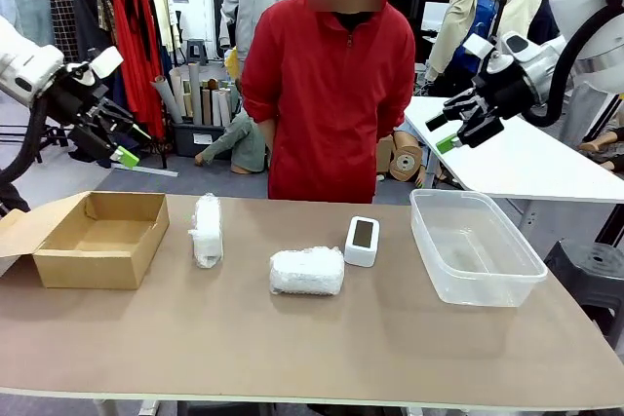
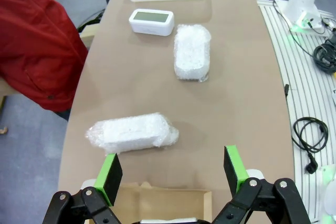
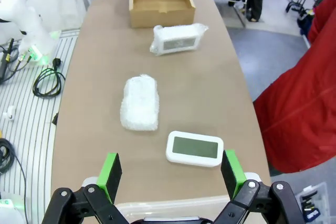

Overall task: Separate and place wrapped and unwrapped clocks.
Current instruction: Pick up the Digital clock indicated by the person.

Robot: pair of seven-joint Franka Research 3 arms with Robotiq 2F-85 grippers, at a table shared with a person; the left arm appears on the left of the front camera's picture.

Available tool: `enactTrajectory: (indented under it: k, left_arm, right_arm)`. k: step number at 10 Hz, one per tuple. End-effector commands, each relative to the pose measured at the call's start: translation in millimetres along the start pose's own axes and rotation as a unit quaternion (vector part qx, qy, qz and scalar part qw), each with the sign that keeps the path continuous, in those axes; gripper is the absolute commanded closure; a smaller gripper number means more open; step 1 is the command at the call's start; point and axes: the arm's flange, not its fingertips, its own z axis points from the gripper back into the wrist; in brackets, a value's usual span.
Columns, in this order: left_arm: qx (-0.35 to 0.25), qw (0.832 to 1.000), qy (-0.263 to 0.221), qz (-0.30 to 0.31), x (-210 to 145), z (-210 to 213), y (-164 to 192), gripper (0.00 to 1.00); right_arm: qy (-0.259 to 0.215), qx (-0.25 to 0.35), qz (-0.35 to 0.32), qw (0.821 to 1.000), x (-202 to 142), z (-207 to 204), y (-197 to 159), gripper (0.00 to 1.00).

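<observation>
I list: left gripper (image 2: 173,170), jaws wide, empty, raised over the cardboard box (image 1: 97,238). Right gripper (image 3: 170,176), wide, empty, raised by the clear tub (image 1: 475,245). On the table (image 1: 292,358): wrapped clock (image 1: 207,229) beside the box, second wrapped clock (image 1: 306,271) mid-table, bare clock (image 1: 362,240) just beside it.
</observation>
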Motion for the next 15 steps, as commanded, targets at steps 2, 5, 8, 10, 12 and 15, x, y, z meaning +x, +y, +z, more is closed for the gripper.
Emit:
enactTrajectory:
  k: [2, 5, 8, 10, 12, 15]
  left_arm:
    - [0.008, 1.0, -0.008, -0.004, -0.7, 10.2, 7.4, 0.0]
    - [0.003, 1.0, 0.0, -0.01, 9.1, 19.6, 14.0, 0.0]
    - [0.001, 1.0, -0.009, -0.007, 8.7, 19.7, 14.6, 0.0]
    - [0.008, 1.0, -0.001, -0.01, 9.4, 17.6, 11.5, 0.0]
    - [0.008, 1.0, -0.001, -0.01, 9.4, 17.6, 11.5, 0.0]
    - [0.008, 1.0, -0.001, -0.01, 9.4, 17.6, 11.5, 0.0]
  right_arm:
    - [0.0, 0.003, 0.01, 1.0, -10.9, 14.4, -20.0, 0.0]
    - [0.008, -0.003, -0.001, 1.0, -21.2, 20.8, -29.3, 0.0]
    - [0.011, -0.005, -0.01, 1.0, -24.5, 21.3, -31.4, 0.0]
    - [0.006, -0.011, -0.017, 1.0, -28.3, 17.8, -27.5, 0.0]
    - [0.006, -0.011, -0.017, 1.0, -28.3, 17.8, -27.5, 0.0]
    - [0.006, -0.011, -0.017, 1.0, -28.3, 17.8, -27.5, 0.0]
